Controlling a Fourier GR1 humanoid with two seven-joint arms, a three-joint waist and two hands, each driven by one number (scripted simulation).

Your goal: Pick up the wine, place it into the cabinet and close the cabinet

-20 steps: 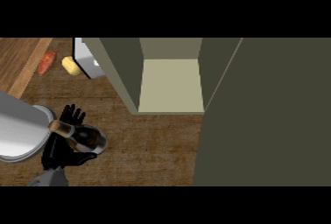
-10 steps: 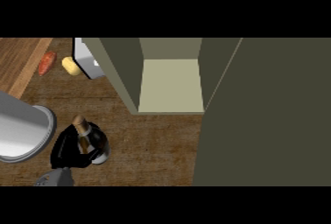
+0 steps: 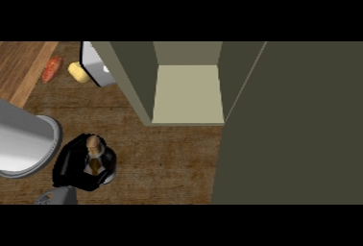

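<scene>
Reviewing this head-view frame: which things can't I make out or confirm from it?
- Wine bottle: its neck and part of its body show; the left hand curled round it hides the rest.
- Right hand: not in this view.
- Cabinet: its open door covers the counter at right; the black band cuts off its top.
- Orange and yellow items, upper left: too small to identify.
- Grey forearm: cut by the lower black band.

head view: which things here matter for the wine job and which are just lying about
For the job:
- wine bottle
- left hand, curled round the bottle
- cabinet, standing open
- cabinet door

Lying about:
- yellow item
- red-orange item
- grey round vessel
</scene>
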